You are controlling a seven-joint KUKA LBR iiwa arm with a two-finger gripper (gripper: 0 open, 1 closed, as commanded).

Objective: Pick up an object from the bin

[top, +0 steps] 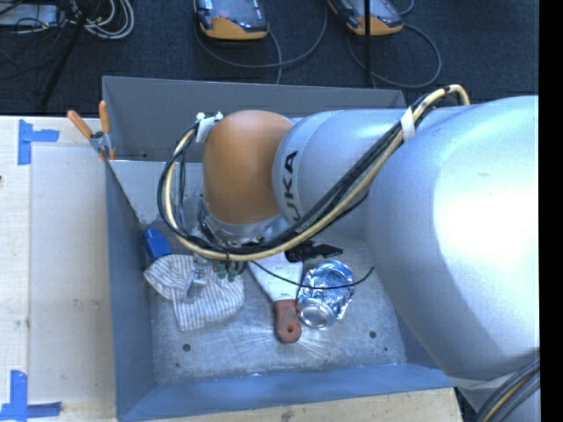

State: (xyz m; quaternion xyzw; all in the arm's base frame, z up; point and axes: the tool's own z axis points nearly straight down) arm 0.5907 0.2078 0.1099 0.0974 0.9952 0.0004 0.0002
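My gripper [214,269] reaches down at the left middle of the bin, mostly hidden under the arm's orange cover. Its lower end sits right over a crumpled white checked cloth [195,295] and seems to touch the cloth's top edge. A small blue object [157,242] lies just left of the gripper, against the bin's left wall. A white flat piece [264,277] pokes out from under the arm to the gripper's right.
A crushed shiny silver can [324,294] lies right of centre. A reddish-brown handle-like piece [287,321] rests beside it towards the front. The big grey arm covers the bin's right and back.
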